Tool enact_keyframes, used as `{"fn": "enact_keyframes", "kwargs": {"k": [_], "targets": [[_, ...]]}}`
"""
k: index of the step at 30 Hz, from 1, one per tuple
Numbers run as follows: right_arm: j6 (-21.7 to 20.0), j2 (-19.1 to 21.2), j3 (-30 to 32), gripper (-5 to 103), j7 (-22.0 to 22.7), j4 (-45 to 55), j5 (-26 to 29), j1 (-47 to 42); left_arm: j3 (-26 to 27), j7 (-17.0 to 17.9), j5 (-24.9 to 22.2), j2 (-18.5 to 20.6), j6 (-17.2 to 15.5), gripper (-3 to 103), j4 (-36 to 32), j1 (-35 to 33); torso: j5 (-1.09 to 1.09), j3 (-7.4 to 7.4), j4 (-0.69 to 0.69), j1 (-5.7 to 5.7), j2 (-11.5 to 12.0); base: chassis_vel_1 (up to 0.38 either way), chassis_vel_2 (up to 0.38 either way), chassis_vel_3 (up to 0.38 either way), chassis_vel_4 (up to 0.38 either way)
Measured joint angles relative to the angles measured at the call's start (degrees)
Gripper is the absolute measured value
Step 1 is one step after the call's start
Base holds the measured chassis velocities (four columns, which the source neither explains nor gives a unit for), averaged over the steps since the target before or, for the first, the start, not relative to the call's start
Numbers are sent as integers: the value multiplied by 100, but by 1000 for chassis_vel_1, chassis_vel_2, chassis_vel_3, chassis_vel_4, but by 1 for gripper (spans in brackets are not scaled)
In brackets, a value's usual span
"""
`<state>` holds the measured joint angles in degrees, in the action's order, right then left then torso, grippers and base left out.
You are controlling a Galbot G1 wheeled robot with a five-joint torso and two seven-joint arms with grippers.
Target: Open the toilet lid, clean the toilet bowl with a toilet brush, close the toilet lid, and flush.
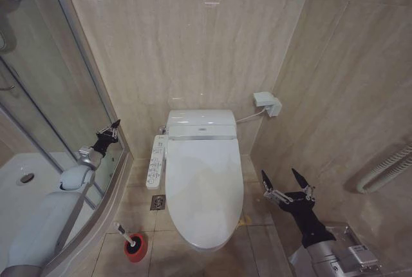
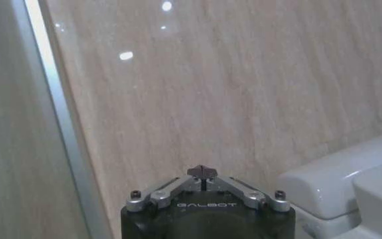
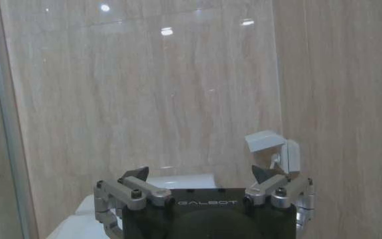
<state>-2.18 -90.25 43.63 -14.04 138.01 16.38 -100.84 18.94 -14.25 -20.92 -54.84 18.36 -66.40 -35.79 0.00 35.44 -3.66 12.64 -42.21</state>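
The tiled floor [image 1: 257,241] carries the toilet bowl [image 1: 209,241], the toilet brush [image 1: 132,245] and a drain [image 1: 157,202].

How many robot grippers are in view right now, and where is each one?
2. The left gripper is raised by the shower glass, left of the toilet lid; the right gripper hangs right of it, near the side wall.

Large glossy white oval plastic toilet lid [image 1: 205,187] is shut, lying flat over the bowl, narrow end nearest, hinged end at the far beige wall. Bowl itself hidden under the lid. Thin white stick-handled toilet brush [image 1: 123,233] stands tilted in its small round red holder on the tiled floor, near left of the toilet, apart from it.
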Motion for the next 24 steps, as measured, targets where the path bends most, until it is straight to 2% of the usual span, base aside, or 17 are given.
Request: {"fn": "enact_keyframes", "kwargs": {"k": [1,24], "targets": [[0,0,0,100,0,0,0,0,-41,-16,-4,6,3,0,5,16,0,0,0,0,0,0,0,0,0],[0,0,0,100,0,0,0,0,-186,-344,62,-109,114,0,98,-68,0,0,0,0,0,-46,44,49,-45]]}}
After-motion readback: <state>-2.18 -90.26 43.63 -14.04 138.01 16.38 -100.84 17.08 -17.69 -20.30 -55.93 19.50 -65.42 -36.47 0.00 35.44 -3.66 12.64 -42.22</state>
